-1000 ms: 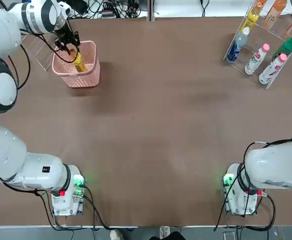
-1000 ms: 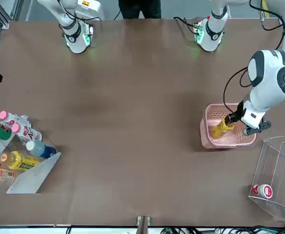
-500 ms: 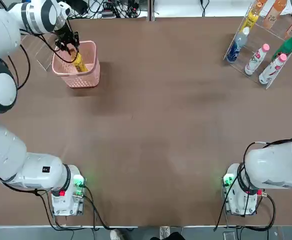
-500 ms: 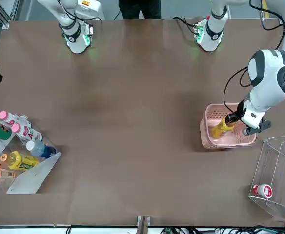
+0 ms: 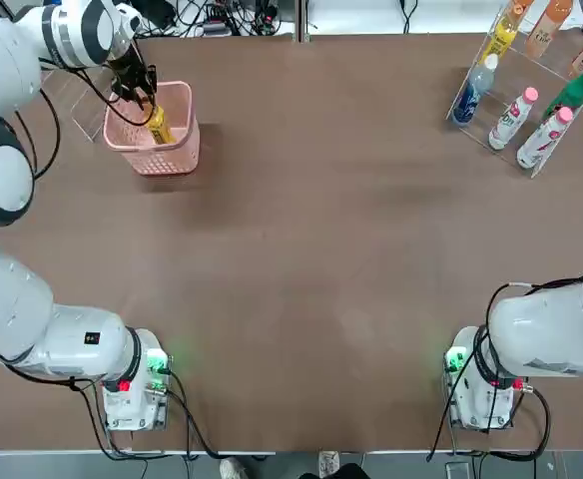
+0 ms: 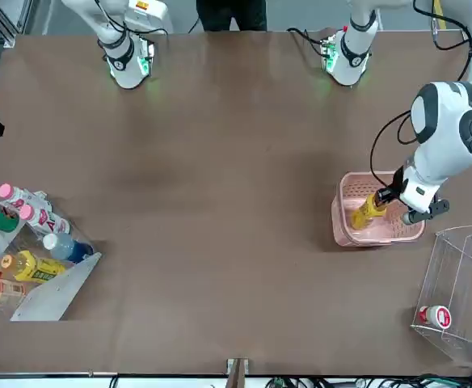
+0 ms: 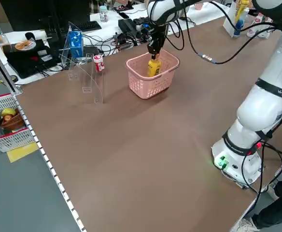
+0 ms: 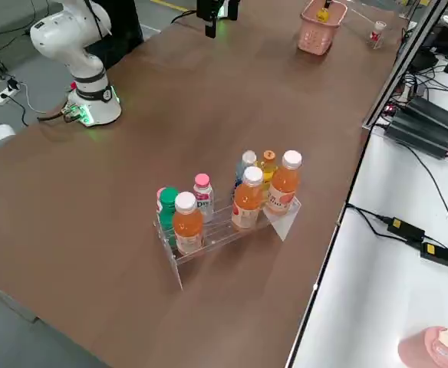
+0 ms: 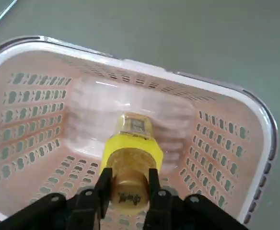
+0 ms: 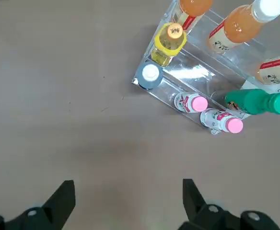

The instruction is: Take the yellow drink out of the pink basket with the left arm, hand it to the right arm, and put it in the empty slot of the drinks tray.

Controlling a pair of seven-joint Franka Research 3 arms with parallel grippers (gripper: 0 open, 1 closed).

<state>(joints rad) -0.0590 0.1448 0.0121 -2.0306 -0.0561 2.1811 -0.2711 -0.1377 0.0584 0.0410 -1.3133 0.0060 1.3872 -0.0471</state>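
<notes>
The yellow drink (image 5: 159, 124) stands tilted in the pink basket (image 5: 172, 160) at the table's far left. My left gripper (image 5: 140, 92) reaches down into the basket and is shut on the drink's top. In the left wrist view both fingers (image 9: 155, 184) press the sides of the yellow drink's cap (image 9: 128, 189), with the basket's rim (image 9: 130, 64) around it. From the front, the drink (image 6: 365, 212) leans inside the basket (image 6: 339, 228) under the left gripper (image 6: 384, 200). My right gripper (image 10: 128, 191) hangs open, high over the table near the drinks tray (image 10: 154, 91).
The clear drinks tray (image 5: 463, 122) at the far right holds several bottles: orange, yellow, blue, green and pink-capped. A clear acrylic stand (image 6: 454, 283) with a small red-capped bottle (image 6: 436, 317) stands beside the basket. A white basket (image 7: 10, 137) sits off the table.
The left gripper's fingers have closed onto the yellow drink's top. The basket, the drink and the right arm have stayed in place.
</notes>
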